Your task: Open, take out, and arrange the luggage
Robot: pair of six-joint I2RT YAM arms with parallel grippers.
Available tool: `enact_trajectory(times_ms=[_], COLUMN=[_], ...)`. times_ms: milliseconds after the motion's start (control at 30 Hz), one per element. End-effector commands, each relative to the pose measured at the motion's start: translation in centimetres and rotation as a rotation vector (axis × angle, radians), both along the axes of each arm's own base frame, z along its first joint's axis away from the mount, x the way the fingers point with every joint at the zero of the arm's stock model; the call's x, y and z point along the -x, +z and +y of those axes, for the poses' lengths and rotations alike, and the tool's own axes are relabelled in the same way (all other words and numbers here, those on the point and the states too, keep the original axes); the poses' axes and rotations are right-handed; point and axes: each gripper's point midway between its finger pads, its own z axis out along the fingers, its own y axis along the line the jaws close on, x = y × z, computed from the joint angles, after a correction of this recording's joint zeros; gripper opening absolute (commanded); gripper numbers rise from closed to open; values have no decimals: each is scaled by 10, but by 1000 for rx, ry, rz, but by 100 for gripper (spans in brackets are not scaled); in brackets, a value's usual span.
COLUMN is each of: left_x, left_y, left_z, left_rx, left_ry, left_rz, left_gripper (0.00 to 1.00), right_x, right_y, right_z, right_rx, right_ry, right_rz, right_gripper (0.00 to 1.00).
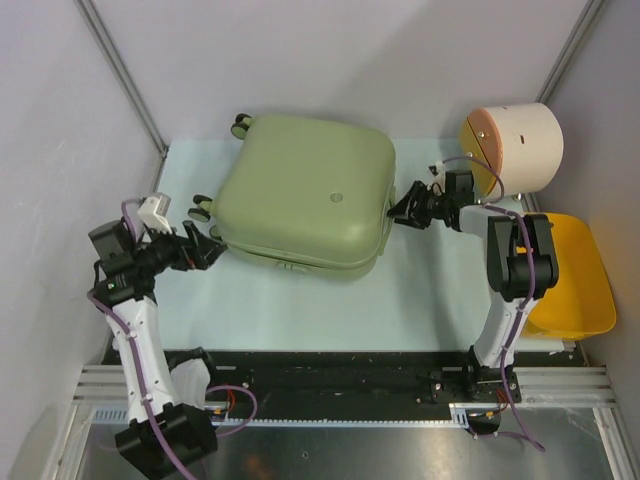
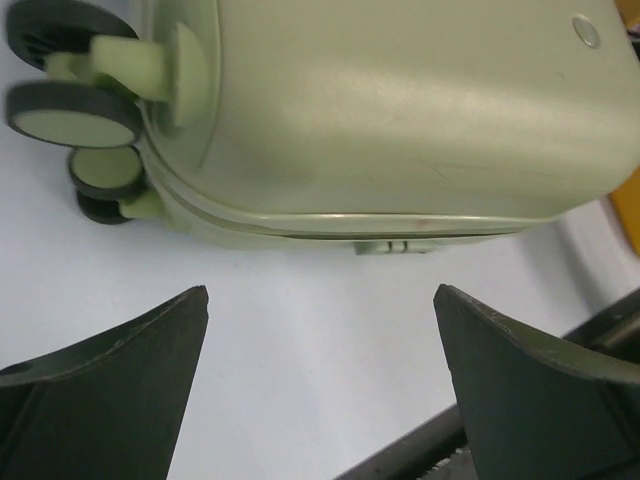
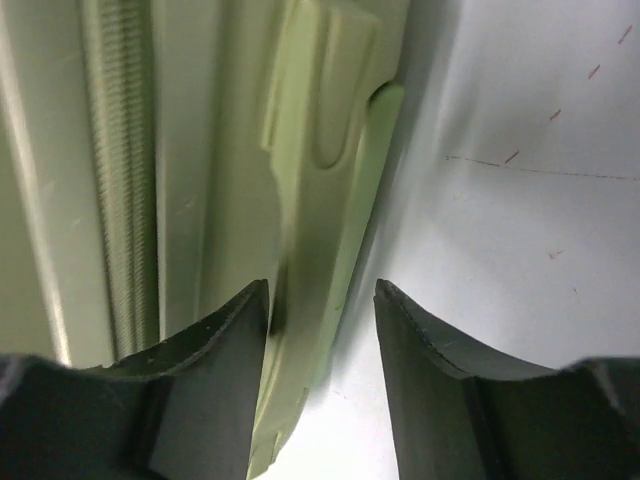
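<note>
On your far left, the left arm [image 1: 130,300] reaches in from the side with the left jaws spread wide and holding nothing. The wrist view shows only bare tabletop [image 2: 300,370] between them. The suitcase [image 1: 305,190] lies just ahead of them and a little to the right. They are near its near-left corner but not touching it. The suitcase is closed and flat on its side in the middle of the tabletop, toward the back. Its wheels [image 2: 75,115] point left and its long axis seems to run left to right between your two arms. The seam faces you along the near edge, with a small tab [image 2: 395,245] partway along it; it is too small to tell what it is. At the suitcase's right end, the right arm [image 1: 515,260] has the right jaws about half closed. They straddle a moulded ridge [image 3: 335,150] on that end without clamping it, as a sliver of gap shows beside one finger. This arm is the nearer one, so the opening move probably turns on that ridge and the ribbed strip [image 3: 120,170] beside it, which may be a zipper. You cannot see a zipper pull, the far side, or anything inside. At the far right, a cream drum [image 1: 520,145] and a yellow basket [image 1: 575,275] sit clear of the suitcase.
</note>
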Motion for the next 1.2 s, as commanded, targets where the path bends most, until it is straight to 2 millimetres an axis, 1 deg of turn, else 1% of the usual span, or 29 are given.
enact_trajectory(times_ms=[0, 67, 133, 200, 233, 267, 300, 333, 433, 467, 500, 533, 567, 600, 633, 667, 700, 767, 800, 833, 900, 933, 967, 1000, 1033, 1067, 1100, 1133, 1167], left_x=[5, 3, 0, -4, -12, -16, -23, -27, -47, -56, -65, -71, -84, -95, -104, -119, -134, -151, -166, -173, -183, -183, -178, -169, -162, -151, -142, -129, -118], left_y=[5, 2, -5, -14, -12, -12, -10, -11, -9, -14, -6, -5, -10, 1, 0, -14, -4, -5, -6, -5, 8, 13, 12, 22, 23, 10, 12, 25, 15], left_z=[-20, -20, -19, -19, -15, -13, -11, -10, -4, -1, 1, -2, 2, 6, 5, 9, 12, 11, 13, 14, 19, 20, 20, 18, 17, 14, 12, 10, 6], left_rx=[173, 191, 234, 299, 301, 315, 339, 349, 362, 379, 368, 373, 385, 373, 373, 373, 360, 355, 356, 351, 339, 332, 334, 328, 328, 341, 339, 340, 354], left_ry=[-24, -17, -3, 38, 51, 63, 79, 84, 99, 112, 107, 98, 115, 114, 113, 128, 116, 93, 76, 71, 67, 67, 70, 70, 71, 85, 90, 104, 118], left_rz=[20, 26, 49, 91, 63, 57, 38, 36, 11, 38, 2, 2, 9, -39, -34, 2, -22, -12, -2, -6, -35, -48, -39, -61, -62, -16, -21, -52, -32], left_gripper=[100, 100, 99, 98, 97, 97, 97, 96, 95, 95, 95, 94, 94, 94, 93, 92, 91, 88, 87, 85, 84, 85, 85, 86, 86, 87, 88, 91, 93], right_x=[-12, -6, -4, 8, 12, 18, 36, 44, 89, 110, 129, 146, 166, 180, 194, 198, 207, 203, 200, 195, 189, 185, 172, 156, 141, 117, 100, 86, 60], right_y=[4, -1, 5, 4, 10, 21, 13, 15, 11, 10, 11, 10, 12, 22, 17, 17, 26, 38, 40, 64, 77, 93, 106, 116, 120, 134, 140, 143, 144], right_z=[14, 22, 27, 31, 37, 39, 41, 49, 63, 77, 80, 88, 101, 105, 102, 98, 89, 72, 55, 44, 19, 10, 0, -17, -28, -42, -50, -57, -65], right_rx=[-177, -237, -290, -318, -328, -335, -332, -325, -286, -274, -264, -248, -237, -238, -217, -197, -183, -135, -110, -97, -58, -34, 5, 39, 70, 130, 178, 204, 227], right_ry=[-11, 18, 18, 11, 19, 21, 18, 29, 78, 127, 150, 199, 266, 322, 346, 372, 386, 391, 348, 332, 303, 285, 250, 182, 132, 58, 22, -11, -52], right_rz=[7, 14, 11, 41, 12, -13, 12, -4, -6, 4, 3, -1, -1, -15, 44, 27, 24, -79, -70, -163, -240, -309, -366, -410, -439, -491, -533, -541, -528], right_gripper=[48, 44, 40, 27, 22, 11, 4, 0, 0, 0, 0, 3, 30, 63, 94, 96, 96, 96, 96, 97, 98, 98, 99, 99, 100, 99, 99, 97, 95])
